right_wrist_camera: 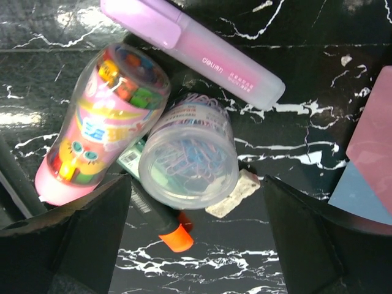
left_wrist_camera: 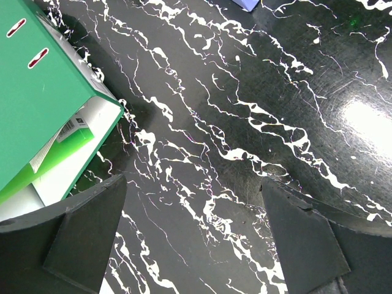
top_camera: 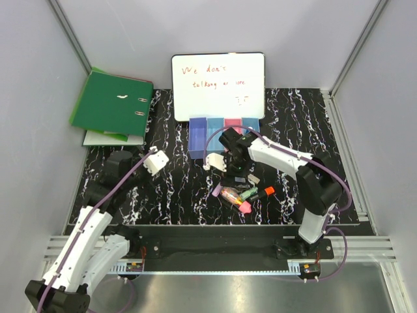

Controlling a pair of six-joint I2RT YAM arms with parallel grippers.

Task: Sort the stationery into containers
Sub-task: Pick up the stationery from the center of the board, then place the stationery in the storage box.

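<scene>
My right gripper (right_wrist_camera: 196, 245) is open and empty, low over the stationery pile. A clear round tub of blue and pink paper clips (right_wrist_camera: 188, 156) lies partly between its fingers without touching them. Round it lie a lilac marker (right_wrist_camera: 202, 43), a pink tube with colourful contents (right_wrist_camera: 98, 122), an orange highlighter (right_wrist_camera: 174, 236) and a white eraser (right_wrist_camera: 233, 196). In the top view the gripper (top_camera: 236, 171) is just in front of the four joined bins (top_camera: 225, 134), with the pile (top_camera: 241, 194) below it. My left gripper (left_wrist_camera: 193, 239) is open over bare table (top_camera: 156, 161).
A green ring binder (top_camera: 112, 104) lies at the back left and shows in the left wrist view (left_wrist_camera: 43, 92). A whiteboard with red writing (top_camera: 218, 85) stands behind the bins. The pink bin (right_wrist_camera: 373, 141) and a light blue bin (right_wrist_camera: 361, 190) are close behind the right gripper.
</scene>
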